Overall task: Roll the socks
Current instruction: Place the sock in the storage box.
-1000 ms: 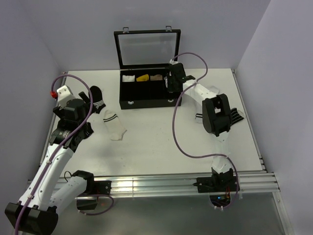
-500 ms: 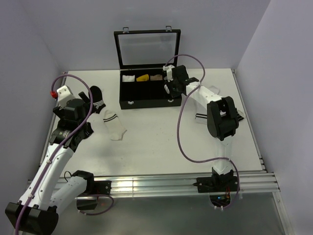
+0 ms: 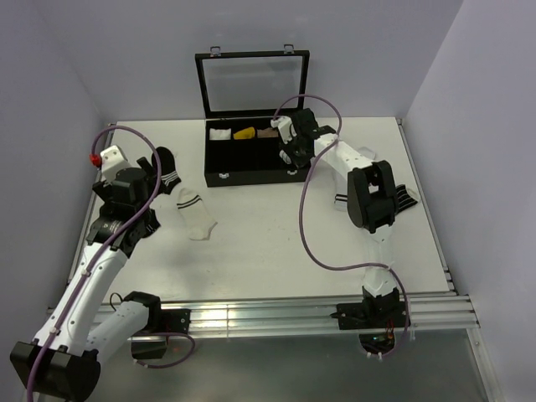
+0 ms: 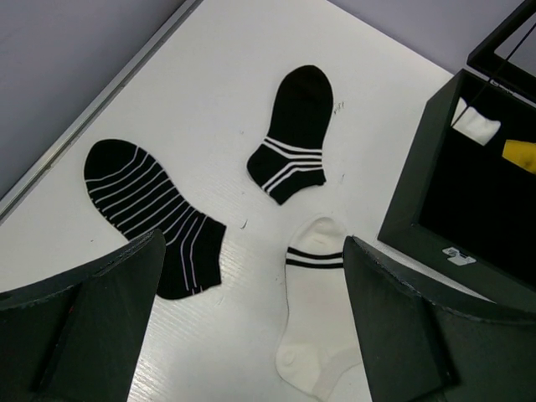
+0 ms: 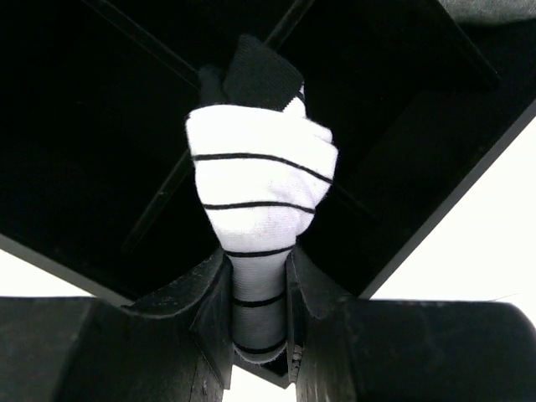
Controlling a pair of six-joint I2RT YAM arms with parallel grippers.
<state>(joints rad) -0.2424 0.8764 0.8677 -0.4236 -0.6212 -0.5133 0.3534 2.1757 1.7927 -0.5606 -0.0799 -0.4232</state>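
Grips 1 rolled bundle of socks (image 5: 260, 193) clamped in the right tool (image 5: 255, 310), over the dark compartments of 1 open black box (image 3: 251, 174). Hangs the left tool (image 4: 251, 327), fingers wide apart, above 2 black striped socks (image 4: 155, 213) and 1 cream sock (image 4: 314, 335) on the tabletop (image 4: 226, 50).

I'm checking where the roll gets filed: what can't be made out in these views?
Right wrist view: the rolled white sock bundle with thin black lines hides the black compartment box's cell beneath it.
Left wrist view: the dark-banded cream sock's unbanded end is partly hidden by the right finger.
Top view: the right arm covers part of some striped fabric.
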